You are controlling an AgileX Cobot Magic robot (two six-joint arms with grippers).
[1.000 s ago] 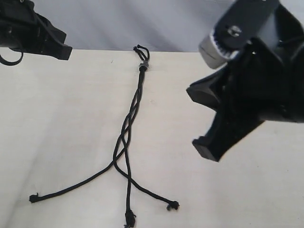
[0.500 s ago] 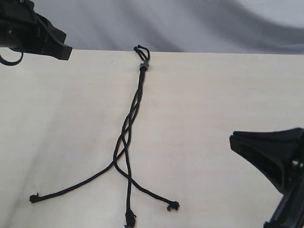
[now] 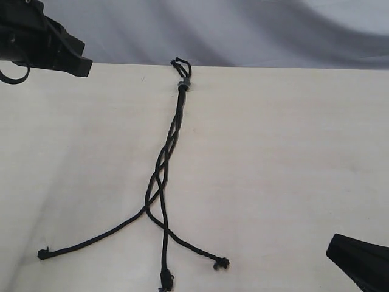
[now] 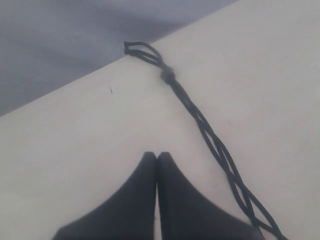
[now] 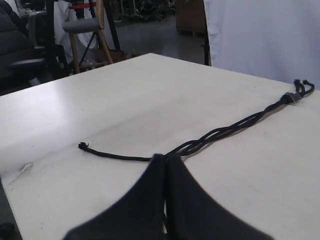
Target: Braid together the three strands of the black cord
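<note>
Pale table [image 3: 273, 152] under a grey backdrop [image 3: 243, 30] in the exterior view; the cord [image 3: 172, 137] lies down its middle, knot [image 3: 182, 85] at the far edge, loosely twisted below it, then three strands [image 3: 91, 242] splaying to frayed tips [image 3: 165, 280] near the front; the left arm [image 3: 45, 42] sits at one far corner and a dark piece of the right arm [image 3: 361, 264] at the opposite near corner, both well apart from the cord. Left wrist view: the left gripper [image 4: 156, 156] is clenched, jaws pressed flat together on nothing; the cord runs past one side of the jaws, not touching, its knot well ahead of the tips by the table edge. Right wrist view: the right gripper [image 5: 165, 157] is likewise clenched and empty; the twisted cord starts just ahead of the jaws and runs away to the knot, one strand trailing off sideways; a chair [image 5: 82, 25] and white sheet [image 5: 260, 35] stand beyond.
</note>
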